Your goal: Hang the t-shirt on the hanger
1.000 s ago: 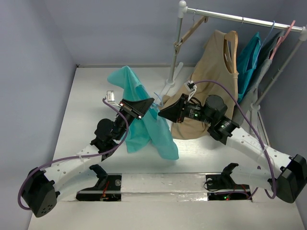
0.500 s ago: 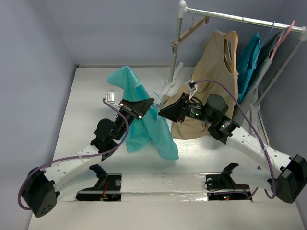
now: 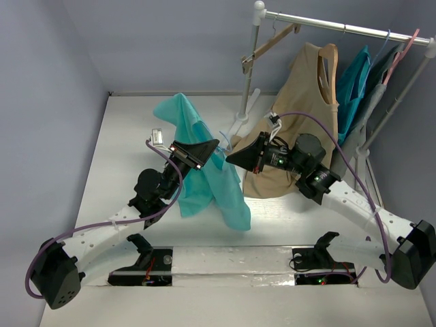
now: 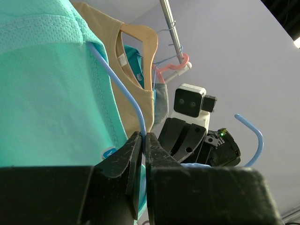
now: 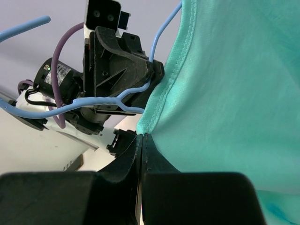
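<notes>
White table (image 3: 126,143); tan top (image 3: 306,95) on rack (image 3: 340,26) behind. Left end effector (image 4: 143,136) clenched on hanger (image 4: 123,86), right end effector (image 5: 141,137) pinching t-shirt (image 5: 225,93).

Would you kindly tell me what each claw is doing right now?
Left claw: closed on the hanger wire.
Right claw: closed on the t-shirt edge.
</notes>
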Available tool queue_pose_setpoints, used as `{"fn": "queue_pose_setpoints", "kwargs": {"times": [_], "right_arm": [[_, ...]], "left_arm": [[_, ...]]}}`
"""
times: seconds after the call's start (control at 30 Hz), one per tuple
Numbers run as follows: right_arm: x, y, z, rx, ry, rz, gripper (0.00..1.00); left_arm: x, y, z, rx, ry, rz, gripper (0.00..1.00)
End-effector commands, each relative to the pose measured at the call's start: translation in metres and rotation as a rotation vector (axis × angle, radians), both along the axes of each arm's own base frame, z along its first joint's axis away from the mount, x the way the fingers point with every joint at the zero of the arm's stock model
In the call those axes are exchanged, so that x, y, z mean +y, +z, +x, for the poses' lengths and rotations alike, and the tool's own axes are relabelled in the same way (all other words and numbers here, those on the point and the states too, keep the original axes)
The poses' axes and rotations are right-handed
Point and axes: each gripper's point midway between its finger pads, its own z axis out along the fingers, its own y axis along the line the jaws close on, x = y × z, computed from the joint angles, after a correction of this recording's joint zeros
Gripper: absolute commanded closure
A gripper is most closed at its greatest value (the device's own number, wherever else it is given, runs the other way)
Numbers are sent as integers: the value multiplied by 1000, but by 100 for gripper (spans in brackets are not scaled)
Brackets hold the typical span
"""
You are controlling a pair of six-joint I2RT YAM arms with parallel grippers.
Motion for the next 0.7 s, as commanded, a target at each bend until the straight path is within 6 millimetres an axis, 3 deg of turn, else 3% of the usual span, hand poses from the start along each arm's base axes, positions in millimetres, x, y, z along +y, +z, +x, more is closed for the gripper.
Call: {"fn": "queue_pose_setpoints", "kwargs": {"times": [0.0,0.17,0.33,0.53,0.67], "right_arm": [[-3,16,2,-48,-1,50,100],[-20,17,16,-30,-50,81,100],[-25,19,15,-14,-24,98,100],[-28,22,28,-11,-62,82,100],[-28,27,43,-18,-110,67,100]], "left_arm": [[7,33,-16,-99,-24,-66,100],[13,39,-20,-123,-9,-66,100],[15,38,-18,-124,15,-47,100],[5,39,-17,-121,-28,-35,100],[-4,48,-28,-144,-108,-52,100]]}}
